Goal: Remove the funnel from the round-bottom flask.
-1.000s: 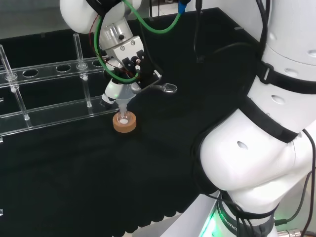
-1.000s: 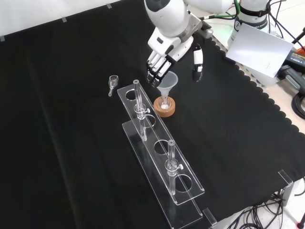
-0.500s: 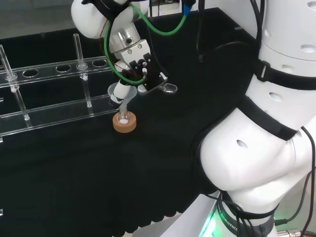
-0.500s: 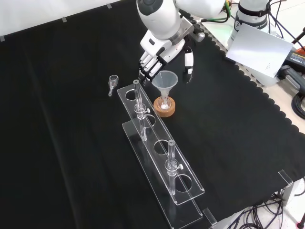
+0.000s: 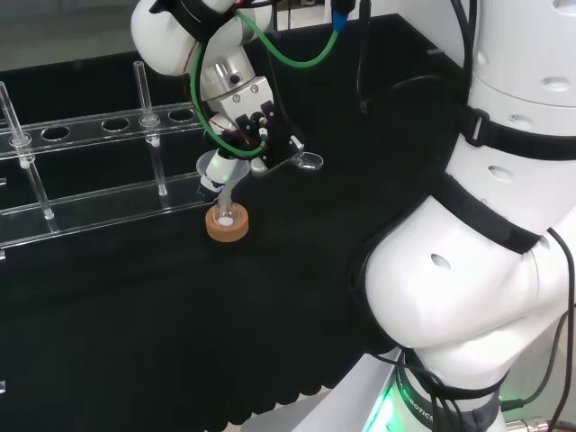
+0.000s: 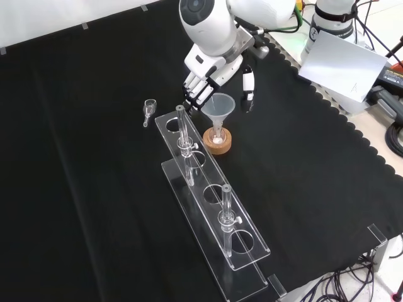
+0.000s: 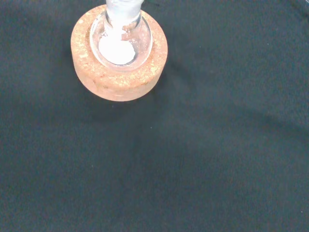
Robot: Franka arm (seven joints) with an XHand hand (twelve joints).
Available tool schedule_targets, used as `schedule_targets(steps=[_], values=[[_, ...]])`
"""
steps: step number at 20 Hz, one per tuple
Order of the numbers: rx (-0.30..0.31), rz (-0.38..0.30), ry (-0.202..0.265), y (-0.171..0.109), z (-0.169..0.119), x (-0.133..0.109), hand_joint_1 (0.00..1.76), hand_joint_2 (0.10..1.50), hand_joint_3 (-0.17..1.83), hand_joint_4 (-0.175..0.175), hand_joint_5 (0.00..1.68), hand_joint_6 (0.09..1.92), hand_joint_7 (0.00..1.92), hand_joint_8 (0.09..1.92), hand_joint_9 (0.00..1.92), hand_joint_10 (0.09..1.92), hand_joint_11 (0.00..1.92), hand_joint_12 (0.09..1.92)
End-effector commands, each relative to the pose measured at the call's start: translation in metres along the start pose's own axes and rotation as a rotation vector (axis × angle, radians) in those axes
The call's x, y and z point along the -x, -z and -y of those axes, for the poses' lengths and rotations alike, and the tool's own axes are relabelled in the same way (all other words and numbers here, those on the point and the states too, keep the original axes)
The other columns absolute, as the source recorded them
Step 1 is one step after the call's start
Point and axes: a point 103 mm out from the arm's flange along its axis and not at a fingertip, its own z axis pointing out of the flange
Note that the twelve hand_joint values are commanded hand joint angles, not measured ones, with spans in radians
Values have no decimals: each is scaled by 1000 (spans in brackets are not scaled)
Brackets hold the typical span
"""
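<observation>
The hand [image 6: 208,78] hangs over the cork ring [image 6: 218,141] in the front view, fingers [image 6: 196,90] on one side of the clear funnel [image 6: 218,108] and thumb [image 6: 247,85] on the other, though whether they actually pinch its rim I cannot tell. The funnel stands about upright, its stem down in the round-bottom flask [image 7: 122,39], which sits in the cork ring with white stuff at its bottom. Just beside the ring stands the clear tube rack [image 6: 211,201] on the black counter [image 6: 327,163], and a small glass piece [image 6: 149,108] lies near the rack's far end.

Black cloth bench [image 6: 94,207], cork ring [image 6: 218,141] (flask's stand), clear rack [image 6: 214,207]
</observation>
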Motion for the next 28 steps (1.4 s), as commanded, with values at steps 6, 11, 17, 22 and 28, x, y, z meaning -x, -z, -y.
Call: schedule_targets(steps=[6,11,17,22,28], values=[[0,-13,11,-7,-5,-1,527,738,129,-49,58,87,0,564,364,778,317,1480],[-3,-18,15,-10,-8,-3,533,741,127,-49,65,87,0,604,384,765,325,1474],[6,-11,15,-12,-8,-3,542,745,131,-57,97,87,38,717,530,690,371,1451],[21,4,5,-11,-8,-2,562,754,146,-64,135,87,89,741,646,624,419,1421],[82,37,-27,-6,-6,-1,675,782,226,-77,262,87,277,737,851,533,529,1341]])
